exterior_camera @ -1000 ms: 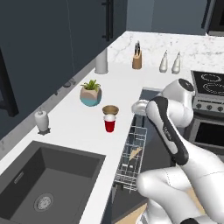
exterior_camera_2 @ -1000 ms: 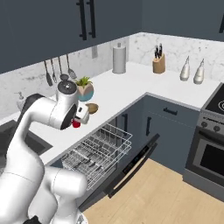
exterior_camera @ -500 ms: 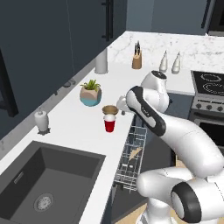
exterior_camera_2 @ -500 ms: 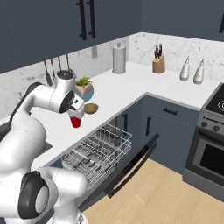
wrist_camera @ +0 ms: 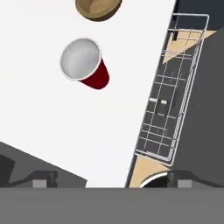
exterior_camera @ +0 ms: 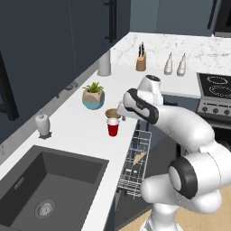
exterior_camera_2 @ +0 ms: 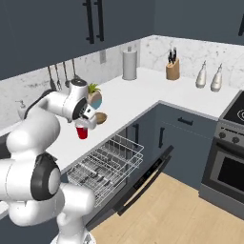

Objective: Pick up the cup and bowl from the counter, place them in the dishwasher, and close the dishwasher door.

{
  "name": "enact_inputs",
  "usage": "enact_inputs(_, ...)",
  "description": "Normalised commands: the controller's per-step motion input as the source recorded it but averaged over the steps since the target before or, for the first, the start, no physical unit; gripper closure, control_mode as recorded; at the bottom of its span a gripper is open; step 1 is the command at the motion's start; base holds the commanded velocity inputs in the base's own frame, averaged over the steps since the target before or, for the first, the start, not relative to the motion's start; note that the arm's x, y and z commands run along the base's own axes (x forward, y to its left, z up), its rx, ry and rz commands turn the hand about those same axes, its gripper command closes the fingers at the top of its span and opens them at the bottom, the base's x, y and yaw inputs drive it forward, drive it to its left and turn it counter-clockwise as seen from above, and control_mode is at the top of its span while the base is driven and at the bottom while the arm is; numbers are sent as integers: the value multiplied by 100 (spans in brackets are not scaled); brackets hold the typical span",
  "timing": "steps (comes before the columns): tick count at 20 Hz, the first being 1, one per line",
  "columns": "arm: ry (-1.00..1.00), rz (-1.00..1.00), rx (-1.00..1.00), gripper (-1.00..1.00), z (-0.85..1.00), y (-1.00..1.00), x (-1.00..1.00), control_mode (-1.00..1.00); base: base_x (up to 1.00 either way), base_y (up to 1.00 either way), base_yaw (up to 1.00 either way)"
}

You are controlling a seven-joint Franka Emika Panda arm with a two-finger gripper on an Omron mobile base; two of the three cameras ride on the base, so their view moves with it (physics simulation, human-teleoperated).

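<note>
The counter runs long and white from the dark sink at the near end to the far corner, where a knife block, two white bottles and a grey canister stand. Below its front edge the dishwasher is open, its wire rack pulled out over the lowered dishwasher door, which lies close to level above the wood floor. The white arm reaches over the counter's edge, and the gripper hangs above the two dishes, apart from both. Its finger tips stand at opposite sides of the hand view's bottom edge, spread wide with nothing between them. A teal and tan plant pot sits behind the dishes toward the wall. The bowl, tan-brown, rests on the counter just beside the cup. The cup stands upright near the counter's front edge, red outside and pale inside, next to the rack.
</note>
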Motion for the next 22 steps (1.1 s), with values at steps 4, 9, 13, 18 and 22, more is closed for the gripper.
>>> enact_inputs(4, 3, 0, 0, -100, -27, 0, 58, -100, 0, 0, 0)
enact_inputs(9, 3, 0, 0, -100, -33, 1, 53, -100, 0, 0, 0)
enact_inputs(13, 0, 0, 0, -100, -22, 17, 55, -100, 0, 0, 0)
enact_inputs(18, 0, 0, 0, -100, -16, 22, 40, -100, 0, 0, 0)
enact_inputs(22, 0, 0, 0, -100, -30, 11, 43, -100, 0, 0, 0)
